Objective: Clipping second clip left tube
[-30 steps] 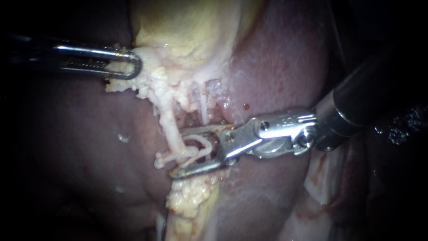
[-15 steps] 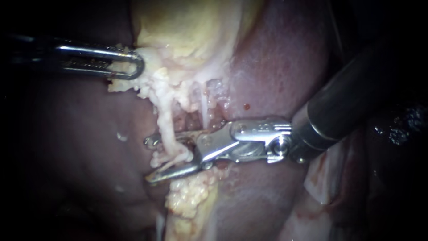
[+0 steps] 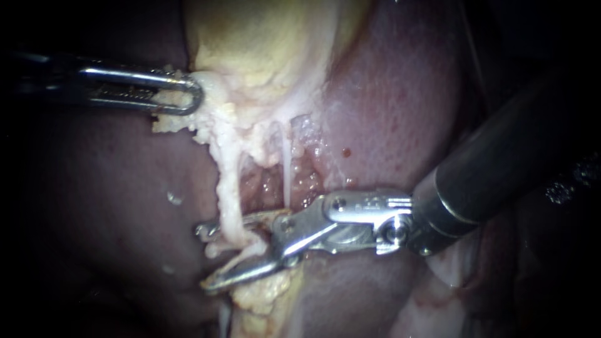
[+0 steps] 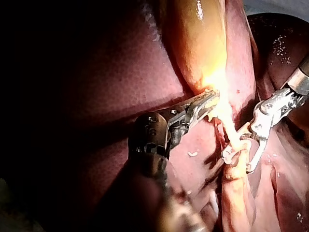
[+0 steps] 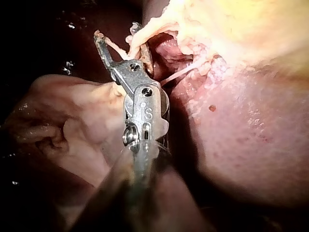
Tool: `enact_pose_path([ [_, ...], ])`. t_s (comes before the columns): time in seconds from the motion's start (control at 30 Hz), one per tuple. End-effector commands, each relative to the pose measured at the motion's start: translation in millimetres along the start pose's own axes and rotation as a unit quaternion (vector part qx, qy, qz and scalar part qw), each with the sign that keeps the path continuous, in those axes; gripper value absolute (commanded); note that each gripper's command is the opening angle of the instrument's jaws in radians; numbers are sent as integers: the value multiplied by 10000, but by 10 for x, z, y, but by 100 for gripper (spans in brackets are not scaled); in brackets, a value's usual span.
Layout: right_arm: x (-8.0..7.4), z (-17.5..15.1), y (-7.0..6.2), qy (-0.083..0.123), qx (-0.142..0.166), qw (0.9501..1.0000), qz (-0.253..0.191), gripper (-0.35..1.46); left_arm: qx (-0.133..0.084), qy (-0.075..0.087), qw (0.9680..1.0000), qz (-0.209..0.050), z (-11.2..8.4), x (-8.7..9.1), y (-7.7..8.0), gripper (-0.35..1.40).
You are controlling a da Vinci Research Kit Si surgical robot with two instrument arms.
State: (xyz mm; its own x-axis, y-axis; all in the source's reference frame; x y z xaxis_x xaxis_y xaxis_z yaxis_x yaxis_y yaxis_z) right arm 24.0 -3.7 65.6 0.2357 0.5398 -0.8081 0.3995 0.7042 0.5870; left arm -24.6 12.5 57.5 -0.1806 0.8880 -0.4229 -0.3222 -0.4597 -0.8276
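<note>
Dark liver (image 3: 113,188) backs the left tube (image 3: 228,188). Astride that tube's lower end, the right tool (image 3: 205,256) has its jaws open. Above the tube, the left tool (image 3: 191,94) is clamped on fatty tissue (image 3: 169,122).

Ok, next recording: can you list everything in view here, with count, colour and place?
gallbladder: one, yellowish, above the tube in the endoscope view.
liver: one, dark red-brown, around and under everything else.
pale tissue: one lumpy mass, cream, at the gallbladder's lower edge.
left tube: one, whitish, hanging down from the pale tissue.
thin strand: one, whitish, beside the left tube, apart from it.
left instrument: one, metal, end effector shut on the pale tissue.
right instrument: one, metal on a dark shaft, end effector open with the left tube between its jaws.
</note>
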Motion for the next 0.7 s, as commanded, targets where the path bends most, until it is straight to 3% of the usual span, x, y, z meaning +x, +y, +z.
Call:
enact_pose_path([
  [0.03,0,0,1,1,-23,10000,-3,40,-3,0,10000,0,0,0,0,-35],
  [0.17,-1,-2,3,6,-50,9999,117,28,-3,0,10000,0,0,0,0,-35],
  [0.6,-3,-8,1,8,-53,9973,733,-34,-3,-1,10000,2,1,0,-1,-35],
  [0.7,-4,-10,0,8,-53,9961,880,-35,-3,0,10000,2,1,0,-1,-35],
])
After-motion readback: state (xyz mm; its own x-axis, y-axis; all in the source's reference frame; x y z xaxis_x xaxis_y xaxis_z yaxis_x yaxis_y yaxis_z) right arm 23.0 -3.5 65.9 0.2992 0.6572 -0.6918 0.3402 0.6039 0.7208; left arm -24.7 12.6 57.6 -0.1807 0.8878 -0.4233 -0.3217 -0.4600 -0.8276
